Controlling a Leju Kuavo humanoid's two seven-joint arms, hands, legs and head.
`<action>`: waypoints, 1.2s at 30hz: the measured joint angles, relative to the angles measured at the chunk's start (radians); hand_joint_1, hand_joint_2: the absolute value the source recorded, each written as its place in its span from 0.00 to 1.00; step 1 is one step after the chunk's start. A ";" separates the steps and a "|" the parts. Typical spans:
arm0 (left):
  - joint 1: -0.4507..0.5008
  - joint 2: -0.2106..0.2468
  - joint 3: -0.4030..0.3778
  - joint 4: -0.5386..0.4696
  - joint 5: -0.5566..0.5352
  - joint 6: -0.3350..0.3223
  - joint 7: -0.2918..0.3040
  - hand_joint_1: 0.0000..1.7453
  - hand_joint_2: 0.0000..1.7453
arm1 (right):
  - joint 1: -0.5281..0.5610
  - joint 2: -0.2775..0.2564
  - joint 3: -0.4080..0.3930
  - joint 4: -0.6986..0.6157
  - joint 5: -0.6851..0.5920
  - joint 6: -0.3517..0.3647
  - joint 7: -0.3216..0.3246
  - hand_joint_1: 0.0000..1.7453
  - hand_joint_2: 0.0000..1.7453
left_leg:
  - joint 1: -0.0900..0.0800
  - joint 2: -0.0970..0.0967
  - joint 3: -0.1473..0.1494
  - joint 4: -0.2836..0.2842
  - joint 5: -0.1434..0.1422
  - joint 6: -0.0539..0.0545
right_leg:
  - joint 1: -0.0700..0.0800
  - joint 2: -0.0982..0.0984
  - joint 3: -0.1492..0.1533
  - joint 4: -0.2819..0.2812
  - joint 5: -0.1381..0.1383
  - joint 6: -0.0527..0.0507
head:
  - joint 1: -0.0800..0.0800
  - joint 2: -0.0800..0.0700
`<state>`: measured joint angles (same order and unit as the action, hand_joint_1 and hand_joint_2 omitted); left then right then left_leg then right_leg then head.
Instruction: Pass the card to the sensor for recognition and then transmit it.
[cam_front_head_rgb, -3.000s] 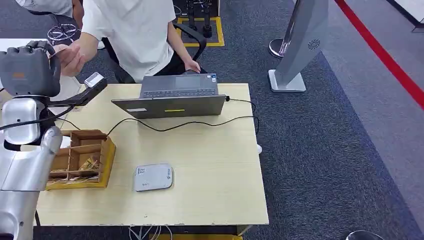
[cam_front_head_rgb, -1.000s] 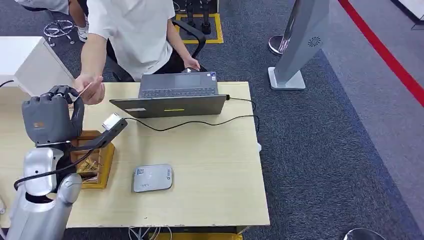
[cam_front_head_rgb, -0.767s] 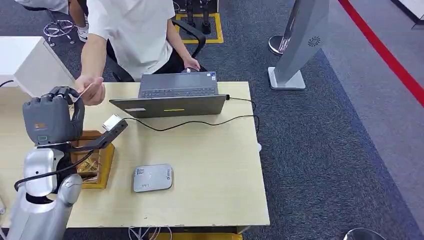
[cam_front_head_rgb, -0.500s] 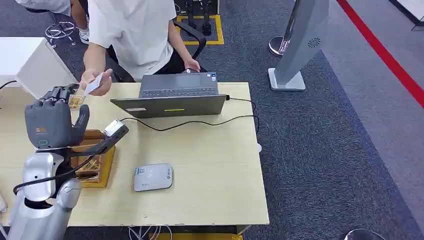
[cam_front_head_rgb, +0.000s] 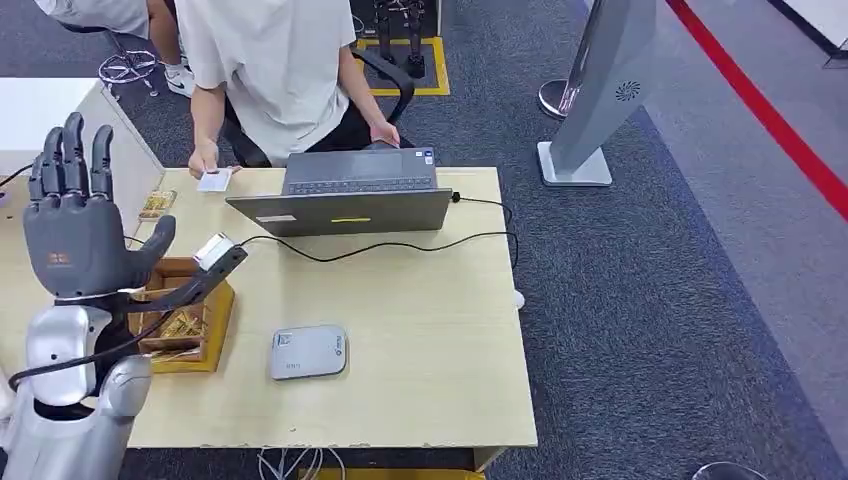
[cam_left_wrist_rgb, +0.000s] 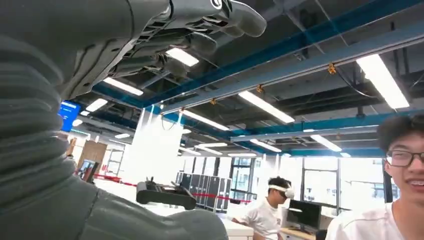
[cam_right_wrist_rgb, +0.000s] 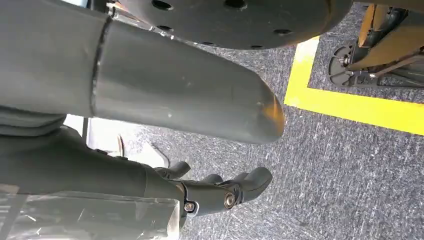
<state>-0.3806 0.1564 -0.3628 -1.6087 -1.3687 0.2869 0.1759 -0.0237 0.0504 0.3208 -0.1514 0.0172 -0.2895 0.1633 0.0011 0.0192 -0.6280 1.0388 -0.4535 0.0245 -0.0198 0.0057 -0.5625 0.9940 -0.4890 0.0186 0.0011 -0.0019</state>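
One card (cam_front_head_rgb: 214, 180), white, lies flat at the far edge of the table (cam_front_head_rgb: 420, 330), just left of the laptop (cam_front_head_rgb: 345, 200), pinched by the hand (cam_front_head_rgb: 205, 160) of a person (cam_front_head_rgb: 270, 70) in a white shirt who sits behind the table. One sensor (cam_front_head_rgb: 308, 352), a flat grey pad with rounded corners, rests near the table's front edge, well apart from the card and just right of the box (cam_front_head_rgb: 180, 325).

Left hand (cam_front_head_rgb: 78, 225): raised upright above the table's left side, back toward the head camera, fingers (cam_front_head_rgb: 72, 155) straight and spread, thumb out to the side, holding nothing. In the left wrist view the same hand (cam_left_wrist_rgb: 165, 35) points up toward ceiling lights, fingers extended and bare. A black bracket with a small white block (cam_front_head_rgb: 213, 252) juts from that wrist over the box.

Right hand (cam_right_wrist_rgb: 215, 192): hangs low beside the robot's body above dark carpet (cam_right_wrist_rgb: 350, 165) in the right wrist view; dark fingers loosely curled, nothing in them; whether they are clenched cannot be told.

Laptop: grey, open, screen tipped back toward the robot, keyboard facing the person. Black cable (cam_front_head_rgb: 400, 245) runs from the laptop's right side across the tabletop toward the left.

Box: wooden, divided into compartments, at the table's left edge, small yellowish items inside. Small flat yellowish piece (cam_front_head_rgb: 158, 204) lies on the table beyond the box, left of the card.

Grey kiosk post (cam_front_head_rgb: 600, 90) stands on the carpet to the right of the table; red floor line (cam_front_head_rgb: 760, 100) beyond it.
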 joint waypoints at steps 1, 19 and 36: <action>0.000 0.000 0.001 0.000 0.000 0.000 0.000 0.00 1.00 | 0.000 0.000 0.000 0.000 0.000 0.000 0.000 0.00 0.00 | 0.000 0.000 0.000 0.000 0.000 0.000 | 0.000 0.000 0.000 0.000 0.000 0.000 | 0.000 0.000; 0.090 -0.008 0.005 -0.103 -0.018 -0.058 -0.015 0.00 1.00 | -0.002 0.000 -0.001 0.000 -0.030 -0.009 -0.011 0.00 0.00 | 0.000 0.000 0.000 0.000 0.000 0.000 | 0.000 0.000 0.000 0.000 0.000 0.000 | 0.000 0.000; 0.115 -0.008 0.005 -0.143 -0.023 -0.058 -0.013 0.00 1.00 | -0.002 0.001 -0.002 0.000 -0.028 -0.014 -0.012 0.00 0.00 | 0.000 0.000 0.001 0.000 0.000 -0.001 | 0.000 0.000 0.000 0.000 0.000 0.000 | 0.000 0.000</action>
<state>-0.2655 0.1484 -0.3578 -1.7514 -1.3920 0.2285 0.1629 -0.0256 0.0515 0.3189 -0.1514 -0.0111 -0.3037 0.1514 0.0011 0.0188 -0.6274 1.0387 -0.4530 0.0240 -0.0198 0.0052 -0.5622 0.9941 -0.4889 0.0186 0.0011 -0.0019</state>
